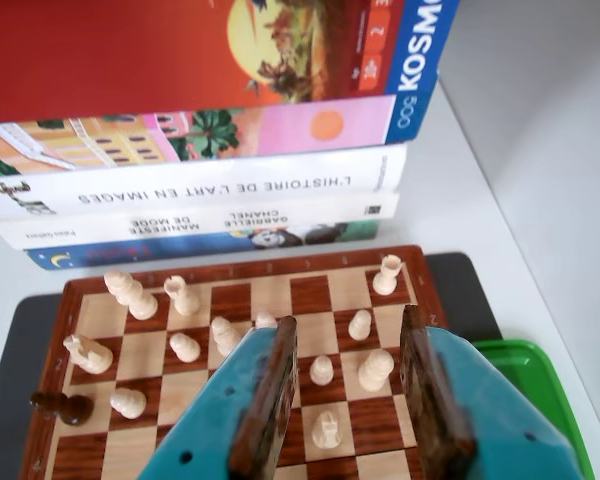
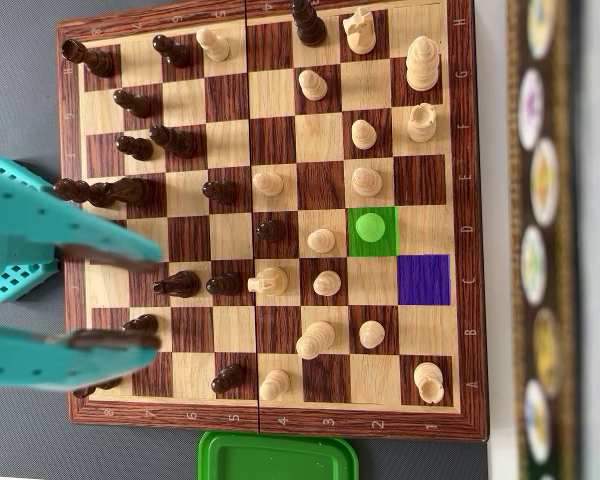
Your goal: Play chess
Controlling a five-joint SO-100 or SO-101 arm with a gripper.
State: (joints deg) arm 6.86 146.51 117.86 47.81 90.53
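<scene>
The wooden chessboard (image 2: 270, 418) carries white and dark pieces. My teal gripper (image 2: 160, 298) hangs open over the board's left side in the overhead view, its brown-padded fingers (image 2: 115, 250) spread about two squares apart, holding nothing. A dark piece (image 2: 177, 285) stands on the board below the gap. In the wrist view the gripper (image 1: 348, 320) frames a white pawn (image 1: 322, 370), a taller white piece (image 1: 375, 368) and another white piece (image 1: 326, 430). One square with a bishop is tinted green (image 2: 372, 230); a bare square is tinted purple (image 2: 423, 279).
A stack of books (image 1: 200, 190) stands just past the board's far edge in the wrist view. A green tray (image 2: 277, 457) lies beside the board, also at the wrist view's right (image 1: 540, 380). A teal perforated arm part (image 2: 15, 285) sits left of the board.
</scene>
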